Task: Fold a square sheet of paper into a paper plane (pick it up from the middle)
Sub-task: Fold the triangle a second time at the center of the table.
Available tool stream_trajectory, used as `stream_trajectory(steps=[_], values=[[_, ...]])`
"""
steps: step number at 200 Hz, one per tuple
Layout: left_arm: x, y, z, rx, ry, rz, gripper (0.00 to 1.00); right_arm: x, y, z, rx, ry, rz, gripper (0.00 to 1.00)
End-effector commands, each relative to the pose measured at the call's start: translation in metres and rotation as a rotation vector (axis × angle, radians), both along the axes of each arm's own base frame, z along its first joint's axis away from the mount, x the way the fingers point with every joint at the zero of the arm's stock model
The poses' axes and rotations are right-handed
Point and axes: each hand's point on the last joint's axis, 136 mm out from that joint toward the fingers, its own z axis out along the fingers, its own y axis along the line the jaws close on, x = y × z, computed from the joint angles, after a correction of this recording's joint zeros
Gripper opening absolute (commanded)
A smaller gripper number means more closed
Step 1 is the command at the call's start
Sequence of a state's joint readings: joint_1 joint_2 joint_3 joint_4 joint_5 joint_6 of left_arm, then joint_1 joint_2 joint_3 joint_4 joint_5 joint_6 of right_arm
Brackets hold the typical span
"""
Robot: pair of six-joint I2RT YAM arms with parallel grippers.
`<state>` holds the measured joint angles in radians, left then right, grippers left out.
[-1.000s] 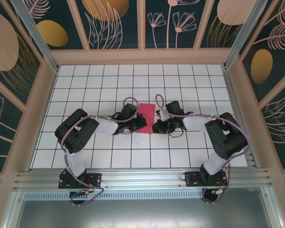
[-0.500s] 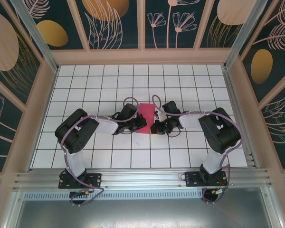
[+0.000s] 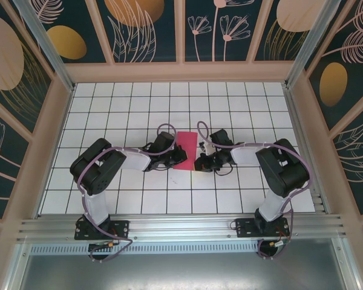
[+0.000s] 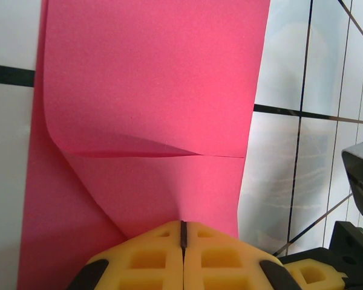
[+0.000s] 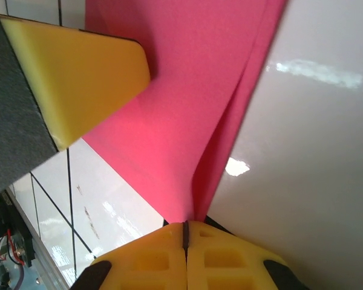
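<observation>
The magenta-pink sheet of paper lies folded into a narrow strip at the table's middle, between both arms. My left gripper is shut on the paper, in from its left edge; in the left wrist view the paper rises from the closed yellow pads with a crease across it. My right gripper is shut on the sheet's near right corner, where the paper pinches to a point at the yellow pads. The left gripper's yellow finger shows at upper left in the right wrist view.
The white gridded table is fenced by peach walls on three sides. A metal rail with the arm bases runs along the near edge. The right gripper's black body edges into the left wrist view.
The right arm swung its elbow inward and back slightly, and its gripper shifted a little along the paper's right edge. The left arm and the sheet stayed put.
</observation>
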<state>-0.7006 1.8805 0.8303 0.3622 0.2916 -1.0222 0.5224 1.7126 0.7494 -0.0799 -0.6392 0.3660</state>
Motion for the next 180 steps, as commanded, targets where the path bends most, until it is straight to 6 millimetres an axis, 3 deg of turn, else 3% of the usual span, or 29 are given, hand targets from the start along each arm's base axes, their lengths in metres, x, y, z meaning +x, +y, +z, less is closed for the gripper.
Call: stream_trajectory(steps=[1, 33, 50, 87, 125, 153, 180], values=[[-0.009, 0.016, -0.025, 0.095, 0.049, 0.004, 0.08, -0.015, -0.018, -0.001, -0.069, 0.060, -0.027, 0.08], [-0.009, 0.015, -0.025, 0.090, 0.049, 0.001, 0.08, 0.005, 0.006, 0.034, 0.036, -0.009, -0.029, 0.08], [-0.007, 0.013, -0.023, 0.085, 0.046, -0.001, 0.08, 0.015, 0.014, 0.038, 0.055, -0.023, -0.038, 0.08], [-0.005, 0.011, -0.019, 0.078, 0.038, -0.001, 0.08, 0.026, 0.018, 0.021, 0.032, -0.006, -0.054, 0.08], [-0.003, 0.009, -0.012, 0.067, 0.024, -0.005, 0.10, 0.022, 0.006, -0.007, -0.045, 0.026, -0.077, 0.08], [0.001, 0.004, 0.001, 0.042, -0.003, -0.011, 0.14, 0.019, -0.002, -0.022, -0.103, 0.041, -0.092, 0.07], [0.001, -0.001, 0.024, -0.011, -0.041, -0.028, 0.15, 0.019, -0.003, -0.023, -0.105, 0.039, -0.094, 0.07]])
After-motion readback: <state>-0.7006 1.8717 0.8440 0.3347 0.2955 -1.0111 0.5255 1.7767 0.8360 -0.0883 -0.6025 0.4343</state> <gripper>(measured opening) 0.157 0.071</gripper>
